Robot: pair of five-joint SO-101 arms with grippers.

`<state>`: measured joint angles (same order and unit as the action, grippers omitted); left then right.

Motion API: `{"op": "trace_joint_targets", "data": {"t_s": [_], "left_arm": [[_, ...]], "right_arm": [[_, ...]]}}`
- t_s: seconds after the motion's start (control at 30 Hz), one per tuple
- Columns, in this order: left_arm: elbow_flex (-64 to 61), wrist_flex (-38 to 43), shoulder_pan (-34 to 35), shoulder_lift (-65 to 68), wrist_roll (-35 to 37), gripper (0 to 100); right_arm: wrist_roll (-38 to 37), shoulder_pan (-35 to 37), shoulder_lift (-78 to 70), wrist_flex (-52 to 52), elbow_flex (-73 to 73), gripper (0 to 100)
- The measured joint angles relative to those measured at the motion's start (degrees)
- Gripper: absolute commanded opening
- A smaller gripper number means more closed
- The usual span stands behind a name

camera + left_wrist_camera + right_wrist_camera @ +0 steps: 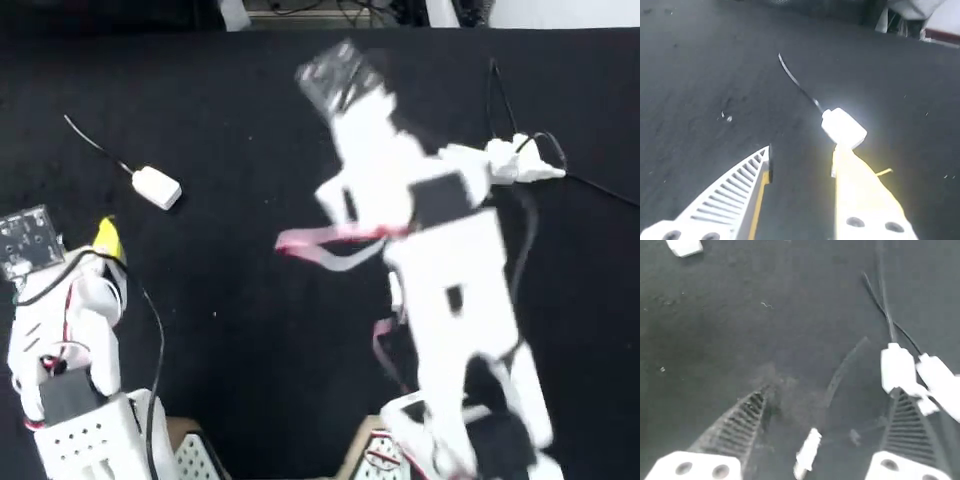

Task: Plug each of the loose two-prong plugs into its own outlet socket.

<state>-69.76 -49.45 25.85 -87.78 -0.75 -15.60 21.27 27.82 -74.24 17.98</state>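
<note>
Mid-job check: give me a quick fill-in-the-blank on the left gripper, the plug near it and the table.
1. The left gripper is ____, with nothing held in it.
2. The plug lying ahead of the left gripper's yellow finger has a ____ body and a thin dark cord.
3. The table under both arms is ____.

Missing words: open; white; black

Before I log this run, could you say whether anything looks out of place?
Nothing looks damaged. One white plug lies alone near the left gripper, unplugged and far from the other white pieces.
</note>
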Motion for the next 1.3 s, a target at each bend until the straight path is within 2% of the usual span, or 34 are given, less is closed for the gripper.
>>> {"op": "trace_joint_targets", "data": {"t_s": [0.2, 0.37, 0.47, 0.67, 0.83, 1.03, 1.3], "left_arm": [[11.3, 0.0, -0.5, 16.5, 2.9, 21], [24.9, -4.0, -0.5, 36.1, 3.6, 27], [34.2, -7.7, -2.8, 49.5, 6.1, 27], [53.5, -11.0, -7.0, 77.9, 13.3, 27], [69.5, -14.2, -7.6, 97.8, 19.2, 28], [85.3, -17.2, -8.0, 115.9, 23.5, 28], [105.8, -22.5, -12.7, 133.5, 24.2, 28]], "right_arm": [[7.7, 4.7, 9.5, 26.9, 31.7, 31.9], [12.3, 6.2, 10.2, 37.4, 42.2, 31.9], [12.7, 6.2, 10.2, 41.1, 46.1, 31.9], [13.0, 6.2, 10.2, 43.9, 49.4, 31.9], [13.1, 6.3, 10.2, 44.0, 49.4, 31.9], [13.1, 6.3, 10.2, 44.0, 49.4, 31.9], [13.1, 6.3, 10.2, 44.0, 49.4, 31.9]]}}
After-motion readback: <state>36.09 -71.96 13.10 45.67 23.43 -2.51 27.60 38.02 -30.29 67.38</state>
